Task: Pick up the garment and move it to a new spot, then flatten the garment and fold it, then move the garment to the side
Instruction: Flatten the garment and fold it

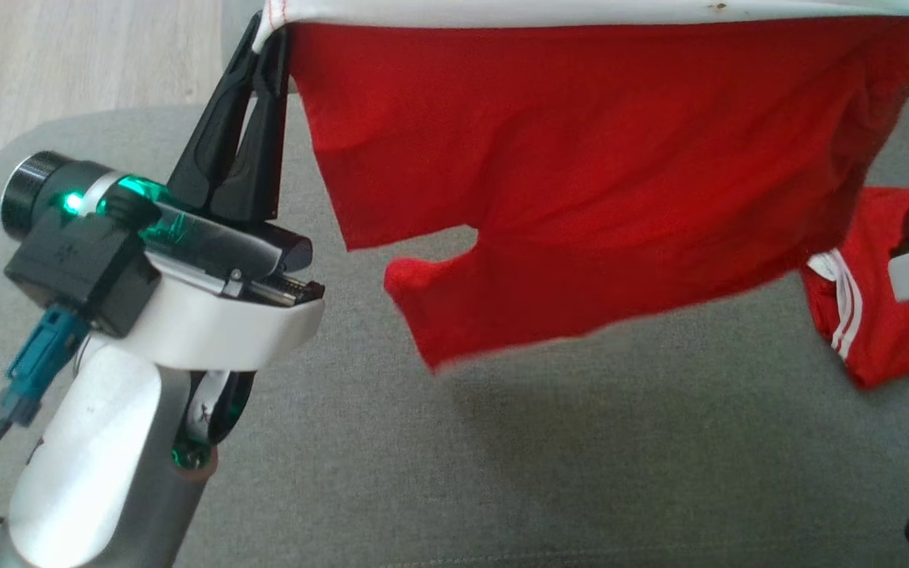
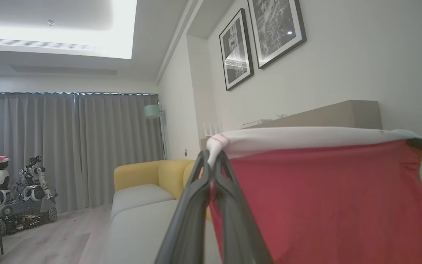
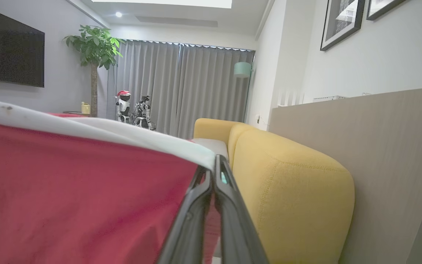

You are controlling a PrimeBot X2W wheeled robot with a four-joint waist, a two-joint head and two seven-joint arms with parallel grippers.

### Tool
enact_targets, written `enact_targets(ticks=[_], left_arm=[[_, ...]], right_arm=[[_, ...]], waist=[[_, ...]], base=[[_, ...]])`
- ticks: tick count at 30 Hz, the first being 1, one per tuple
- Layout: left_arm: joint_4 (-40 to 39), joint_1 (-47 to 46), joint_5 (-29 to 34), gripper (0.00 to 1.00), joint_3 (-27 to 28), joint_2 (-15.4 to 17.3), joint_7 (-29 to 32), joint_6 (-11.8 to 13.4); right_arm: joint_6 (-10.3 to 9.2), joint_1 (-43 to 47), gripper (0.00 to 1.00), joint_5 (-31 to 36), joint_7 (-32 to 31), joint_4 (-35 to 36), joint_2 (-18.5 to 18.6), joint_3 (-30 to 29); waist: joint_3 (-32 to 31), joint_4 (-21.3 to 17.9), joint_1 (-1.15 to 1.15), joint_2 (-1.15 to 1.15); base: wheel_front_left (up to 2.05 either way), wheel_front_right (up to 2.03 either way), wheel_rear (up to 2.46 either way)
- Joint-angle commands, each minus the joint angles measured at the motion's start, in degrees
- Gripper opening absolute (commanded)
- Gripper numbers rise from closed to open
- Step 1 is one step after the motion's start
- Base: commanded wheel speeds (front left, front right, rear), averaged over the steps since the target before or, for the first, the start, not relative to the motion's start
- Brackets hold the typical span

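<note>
Left pincer is closed on the left end of the red garment, right pincer on its right end; it is held stretched above a grey cushion.

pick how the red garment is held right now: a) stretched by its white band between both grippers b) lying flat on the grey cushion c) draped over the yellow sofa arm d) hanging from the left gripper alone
a: the left gripper and the right gripper are each shut on one end of the white band, and the red garment hangs stretched between them.
</note>
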State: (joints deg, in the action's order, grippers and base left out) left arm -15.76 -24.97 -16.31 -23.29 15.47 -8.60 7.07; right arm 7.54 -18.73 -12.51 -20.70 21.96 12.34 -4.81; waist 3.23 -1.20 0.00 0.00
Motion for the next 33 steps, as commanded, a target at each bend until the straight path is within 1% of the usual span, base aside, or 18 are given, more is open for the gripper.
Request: enact_targets(ticks=[1,4,7,10,12,15,18,19,25,29,33], left_arm=[[-1.5,-3.9,-0.5,0.00,3.4,1.7,0.4,0.5],[-0.9,-5.3,-1.0,0.00,3.2,1.3,0.5,0.0],[0.6,-7.9,-1.8,0.00,2.9,0.7,0.4,-0.9],[4.1,-12.4,-2.9,0.00,3.2,-0.1,0.0,-2.3],[8.2,-16.3,-3.7,0.00,3.4,-0.7,-0.5,-3.6],[15.5,-22.8,-4.9,0.00,3.1,-2.2,-1.2,-5.8],[24.2,-30.7,-5.1,0.00,3.5,-3.8,-2.6,-7.1],[24.2,-30.7,-5.1,0.00,3.5,-3.8,-2.6,-7.1],[43.7,-44.3,-4.7,0.00,4.3,-7.5,-5.7,-8.9],[54.8,-48.2,-4.2,0.00,4.3,-9.6,-6.3,-9.6],[65.1,-48.1,-4.5,0.00,4.2,-11.0,-6.4,-10.0]], right_arm=[[-0.05,-2.6,0.00,-0.1,-0.6,1.7,-0.1,-0.2],[-0.05,-4.1,0.00,-0.7,-1.2,1.1,-1.0,0.0],[-0.05,-6.9,0.00,-1.5,-1.4,-1.0,-1.4,0.1],[-0.05,-11.6,0.00,-2.6,-1.2,-4.8,-1.8,0.4],[-0.05,-15.7,0.00,-3.7,-0.7,-9.0,-2.2,0.8],[-0.05,-23.1,0.00,-5.1,1.0,-16.9,-2.8,1.4],[-0.05,-31.3,0.00,-5.9,4.2,-26.2,-3.7,2.2],[-0.05,-31.3,0.00,-5.9,4.2,-26.2,-3.7,2.2],[-0.05,-45.2,0.00,-6.0,12.5,-47.3,-6.0,4.4],[-0.05,-49.9,0.00,-4.4,17.7,-61.0,-7.2,6.9],[-0.05,-52.1,0.00,-3.4,21.1,-72.7,-8.3,9.9]], waist=[[0.5,0.0,0.00,0.00],[1.7,-0.1,0.00,0.00],[3.3,0.1,0.00,0.00],[5.2,0.2,0.00,0.00],[6.2,0.1,0.00,0.00],[7.6,0.2,0.00,0.00],[9.2,0.2,0.00,0.00],[9.2,0.2,0.00,0.00],[10.6,0.2,0.00,0.00],[11.5,0.2,0.00,0.00],[13.3,0.1,0.00,0.00]], base=[[0.00,0.00,0.00],[0.00,0.00,0.00],[0.00,0.00,0.00],[0.00,0.00,0.00],[0.00,0.00,0.00],[0.00,0.00,0.00],[0.00,0.00,0.00],[0.00,0.00,0.00],[0.00,0.00,0.00],[0.00,0.00,0.00],[0.00,0.00,0.00]])
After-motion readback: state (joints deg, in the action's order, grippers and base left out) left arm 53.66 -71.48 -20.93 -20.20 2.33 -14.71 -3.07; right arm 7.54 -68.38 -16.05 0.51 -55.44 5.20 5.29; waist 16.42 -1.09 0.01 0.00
